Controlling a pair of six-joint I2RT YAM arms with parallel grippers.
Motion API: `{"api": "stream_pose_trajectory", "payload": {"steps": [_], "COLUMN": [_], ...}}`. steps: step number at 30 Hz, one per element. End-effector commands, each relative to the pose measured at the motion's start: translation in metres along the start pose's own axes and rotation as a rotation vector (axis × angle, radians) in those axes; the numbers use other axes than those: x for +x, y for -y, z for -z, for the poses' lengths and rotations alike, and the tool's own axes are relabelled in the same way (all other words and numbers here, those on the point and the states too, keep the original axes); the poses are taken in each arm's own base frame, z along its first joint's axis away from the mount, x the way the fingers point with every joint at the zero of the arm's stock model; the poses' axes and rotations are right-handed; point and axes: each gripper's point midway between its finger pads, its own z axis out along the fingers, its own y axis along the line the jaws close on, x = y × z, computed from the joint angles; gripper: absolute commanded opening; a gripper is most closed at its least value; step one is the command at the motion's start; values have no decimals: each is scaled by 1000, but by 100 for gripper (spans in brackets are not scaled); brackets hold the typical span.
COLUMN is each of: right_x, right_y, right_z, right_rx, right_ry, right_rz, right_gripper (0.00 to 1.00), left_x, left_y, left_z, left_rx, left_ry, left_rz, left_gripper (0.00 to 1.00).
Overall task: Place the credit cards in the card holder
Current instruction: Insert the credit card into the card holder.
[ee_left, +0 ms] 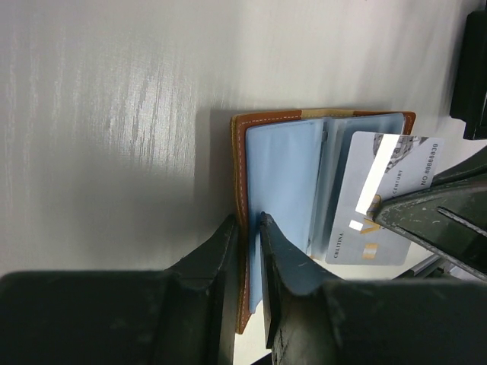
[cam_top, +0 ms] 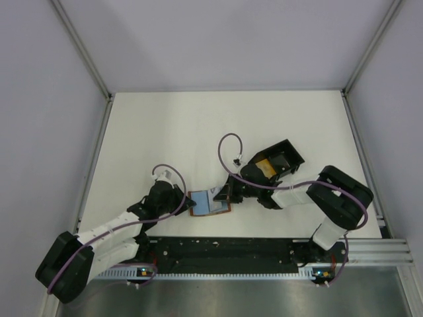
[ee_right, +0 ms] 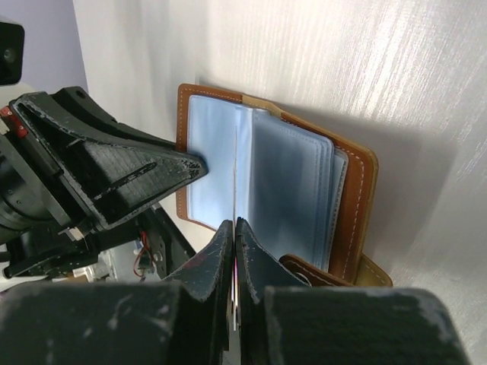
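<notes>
The card holder (cam_top: pixel 203 204) lies open near the table's front edge, brown leather with pale blue inner pockets (ee_left: pixel 281 175). My left gripper (ee_left: pixel 247 222) is shut on its left cover and one blue sleeve edge. A pale grey credit card (ee_left: pixel 384 199) stands in the fold between the blue sleeves. In the right wrist view this card (ee_right: pixel 235 175) shows edge-on, and my right gripper (ee_right: pixel 234 225) is shut on its near end. In the top view the right gripper (cam_top: pixel 223 195) sits at the holder's right side and the left gripper (cam_top: pixel 188 205) at its left.
A black open-frame slotted box (cam_top: pixel 283 155) stands behind the right arm with a tan-gold card (cam_top: pixel 266 166) in it. The holder's closing tab (ee_right: pixel 373 272) sticks out at its right edge. Both arms crowd the holder. White walls enclose the table.
</notes>
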Motion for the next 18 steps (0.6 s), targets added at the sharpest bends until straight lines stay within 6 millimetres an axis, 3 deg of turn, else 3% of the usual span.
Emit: {"api": "stream_pose_trajectory", "payload": {"steps": [1,10,18], "right_x": [2,10,-10], "right_y": [-10,-7,-16], "right_z": [-10,-18,-1], "right_rx": [-45,-63,-7], "right_ry": [-21,-63,19], "right_rz": [26,14,97], "right_gripper": [0,0,0], "left_x": [4,4,3], "left_y": [-12,-11,-12], "left_z": [0,0,0], "left_rx": [-32,-30,-37], "left_ry": [-3,-1,2], "left_rz": [-14,-15,-15], "left_gripper": [20,21,21]}}
